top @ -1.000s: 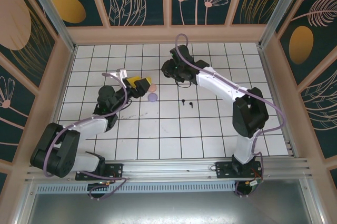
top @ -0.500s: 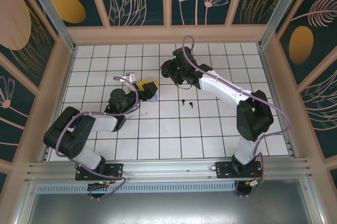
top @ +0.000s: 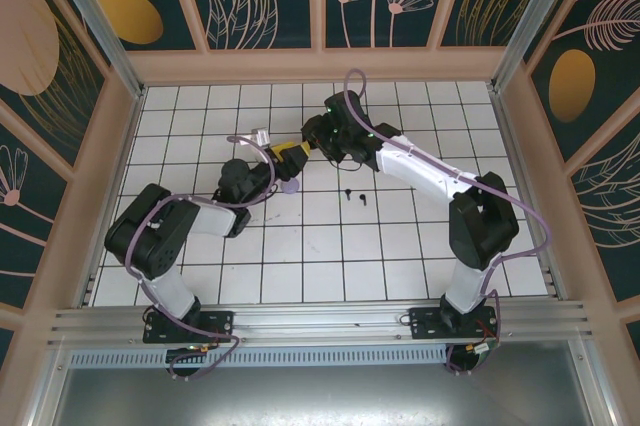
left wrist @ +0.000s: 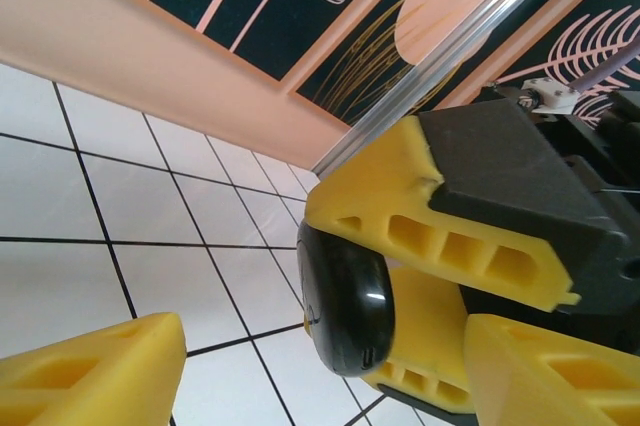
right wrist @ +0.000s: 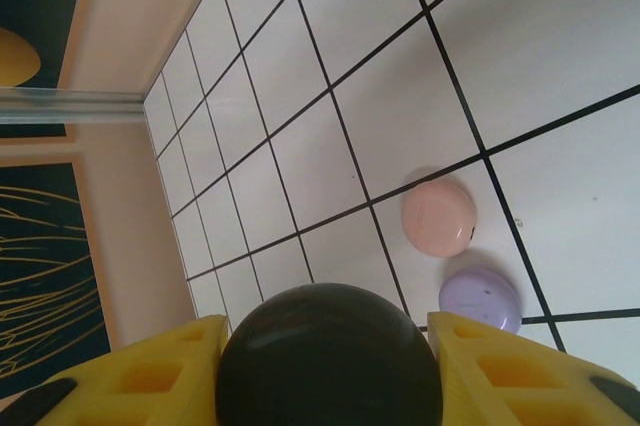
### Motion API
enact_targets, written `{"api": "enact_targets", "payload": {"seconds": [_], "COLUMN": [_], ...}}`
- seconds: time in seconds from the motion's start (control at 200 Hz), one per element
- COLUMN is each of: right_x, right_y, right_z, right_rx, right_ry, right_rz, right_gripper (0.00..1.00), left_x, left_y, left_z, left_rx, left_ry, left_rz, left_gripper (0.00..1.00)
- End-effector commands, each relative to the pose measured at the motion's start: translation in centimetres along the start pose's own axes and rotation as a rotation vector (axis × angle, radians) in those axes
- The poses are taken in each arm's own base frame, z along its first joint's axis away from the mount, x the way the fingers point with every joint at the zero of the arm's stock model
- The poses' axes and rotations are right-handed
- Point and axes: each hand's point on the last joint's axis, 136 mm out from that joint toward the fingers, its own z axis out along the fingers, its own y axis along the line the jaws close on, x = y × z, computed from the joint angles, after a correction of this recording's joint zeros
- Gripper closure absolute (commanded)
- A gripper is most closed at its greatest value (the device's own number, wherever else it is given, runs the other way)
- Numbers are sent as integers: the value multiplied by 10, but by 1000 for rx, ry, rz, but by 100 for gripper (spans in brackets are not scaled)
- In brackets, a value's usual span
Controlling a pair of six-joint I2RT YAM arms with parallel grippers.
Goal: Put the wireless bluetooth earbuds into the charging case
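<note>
Right hand (right wrist: 325,346) clamps black case (left wrist: 345,301): glossy, rigid, light, probably slippery; grip across its edges. Left hand (left wrist: 325,346) wide around it, apparently untouching.

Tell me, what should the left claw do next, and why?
Probably close the left gripper gently onto the black charging case, likely to help open it. The right gripper holds that case, lid shut, between its yellow fingers, and the left's open fingers flank it without gripping yet.
</note>
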Motion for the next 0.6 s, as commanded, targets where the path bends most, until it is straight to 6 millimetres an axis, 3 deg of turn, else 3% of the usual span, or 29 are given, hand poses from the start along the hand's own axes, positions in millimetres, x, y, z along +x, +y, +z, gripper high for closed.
{"api": "enact_targets", "payload": {"seconds": [0.0,0.375,0.596], "right_x": [0,6,10], "right_y": [27,37,40], "right_z": [-20,-26,-27], "right_rx": [-89,-115,-121], "right_ry": [-10,-3,3], "right_rz": [0,-8,-9], "right_gripper": [69,69,69], "left_x": [-5,-6,-6], "left_y": [-13,-14,-15], "left_z": [7,17,18], "left_rx": [63,81,86], "left_ry": [-21,-27,-40], "left_rz": [4,-6,-10], "left_gripper": [29,33,41]}}
